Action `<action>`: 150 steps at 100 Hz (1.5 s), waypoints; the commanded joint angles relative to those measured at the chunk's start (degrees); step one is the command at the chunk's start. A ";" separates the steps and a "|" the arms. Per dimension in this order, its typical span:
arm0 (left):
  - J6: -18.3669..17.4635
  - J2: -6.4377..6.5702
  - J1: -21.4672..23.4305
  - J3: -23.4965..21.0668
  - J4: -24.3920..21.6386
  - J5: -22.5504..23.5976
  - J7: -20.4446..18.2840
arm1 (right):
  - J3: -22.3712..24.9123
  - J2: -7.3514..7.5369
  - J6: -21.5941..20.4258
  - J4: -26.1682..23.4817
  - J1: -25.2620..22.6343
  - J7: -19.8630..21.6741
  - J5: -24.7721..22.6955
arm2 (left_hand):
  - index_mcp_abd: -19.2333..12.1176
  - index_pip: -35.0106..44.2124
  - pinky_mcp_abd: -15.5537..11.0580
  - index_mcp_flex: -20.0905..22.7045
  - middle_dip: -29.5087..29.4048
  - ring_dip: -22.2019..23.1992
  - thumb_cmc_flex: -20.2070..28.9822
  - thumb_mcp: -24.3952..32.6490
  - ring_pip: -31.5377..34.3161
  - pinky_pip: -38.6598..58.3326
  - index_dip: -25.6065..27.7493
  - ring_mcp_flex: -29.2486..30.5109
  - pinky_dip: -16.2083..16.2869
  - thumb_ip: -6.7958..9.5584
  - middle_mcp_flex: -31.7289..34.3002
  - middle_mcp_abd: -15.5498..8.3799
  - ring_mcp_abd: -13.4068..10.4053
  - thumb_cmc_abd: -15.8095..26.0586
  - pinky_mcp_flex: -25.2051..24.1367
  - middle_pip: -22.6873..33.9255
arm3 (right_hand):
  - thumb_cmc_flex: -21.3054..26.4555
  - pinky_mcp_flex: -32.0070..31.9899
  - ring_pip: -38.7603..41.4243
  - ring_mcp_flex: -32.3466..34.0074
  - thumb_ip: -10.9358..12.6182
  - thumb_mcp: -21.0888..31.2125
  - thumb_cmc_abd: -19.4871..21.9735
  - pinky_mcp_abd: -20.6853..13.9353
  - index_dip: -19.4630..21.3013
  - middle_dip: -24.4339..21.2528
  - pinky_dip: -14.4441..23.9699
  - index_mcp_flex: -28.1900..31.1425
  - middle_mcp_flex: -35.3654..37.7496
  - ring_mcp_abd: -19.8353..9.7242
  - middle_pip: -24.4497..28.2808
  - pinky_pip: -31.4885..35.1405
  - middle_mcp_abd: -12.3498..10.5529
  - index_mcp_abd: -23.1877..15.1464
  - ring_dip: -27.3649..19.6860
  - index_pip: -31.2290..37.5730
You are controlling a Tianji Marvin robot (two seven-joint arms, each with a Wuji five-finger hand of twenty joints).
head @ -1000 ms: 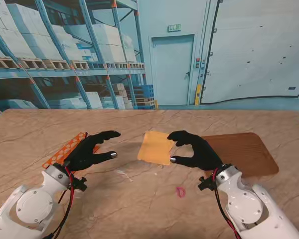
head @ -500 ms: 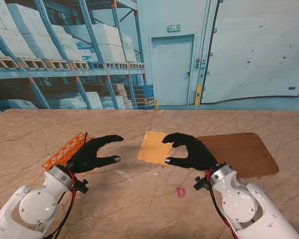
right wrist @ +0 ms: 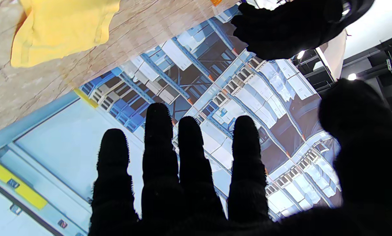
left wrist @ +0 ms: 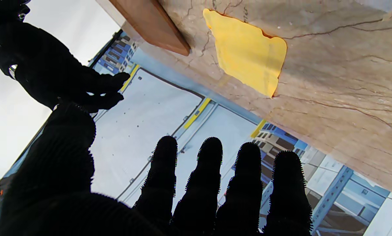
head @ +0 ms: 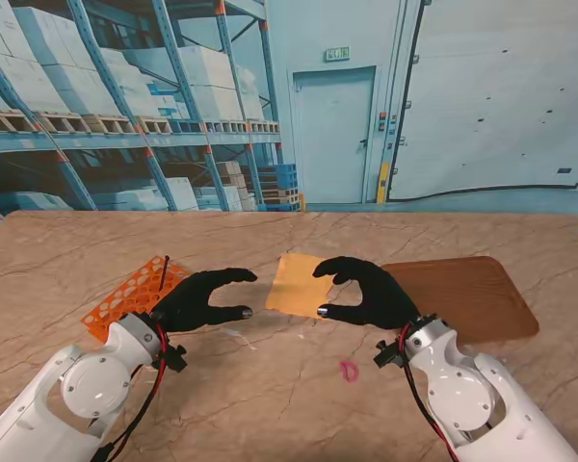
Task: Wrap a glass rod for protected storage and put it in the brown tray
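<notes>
Two gloved hands of mine, left hand (head: pixel 204 300) and right hand (head: pixel 366 293), fingers spread, empty, flanking yellow cloth (head: pixel 297 285), brown tray (head: pixel 467 295) right.

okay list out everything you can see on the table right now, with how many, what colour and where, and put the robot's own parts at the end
Cloth: one, yellow-orange, flat at the middle of the table, between the two hands.
Tray: one, brown, on the right side, beside the right hand.
Rack: one, orange with holes, on the left side, a thin dark rod standing in it.
Small loop: one, pink, nearer to me than the cloth; too small to identify.
Table: one, beige marble pattern.
Left hand: one, black glove, open, fingers apart, left of the cloth.
Right hand: one, black glove, open, at the cloth's right edge.
</notes>
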 commanded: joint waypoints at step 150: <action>-2.28 -0.98 3.62 -4.37 -0.49 0.19 4.19 | -44.74 -0.16 30.01 27.70 35.77 -2.30 -25.83 | -0.69 1.13 -0.64 1.21 0.65 0.58 -0.57 0.26 0.87 1.33 0.45 0.60 -0.32 0.48 0.80 -0.11 0.14 -0.87 -0.49 0.24 | 4.64 -5.98 43.19 -6.38 -2.54 12.24 -6.61 -4.13 -1.86 14.23 -2.05 9.71 -6.43 2.70 31.38 41.87 10.51 7.12 15.45 3.39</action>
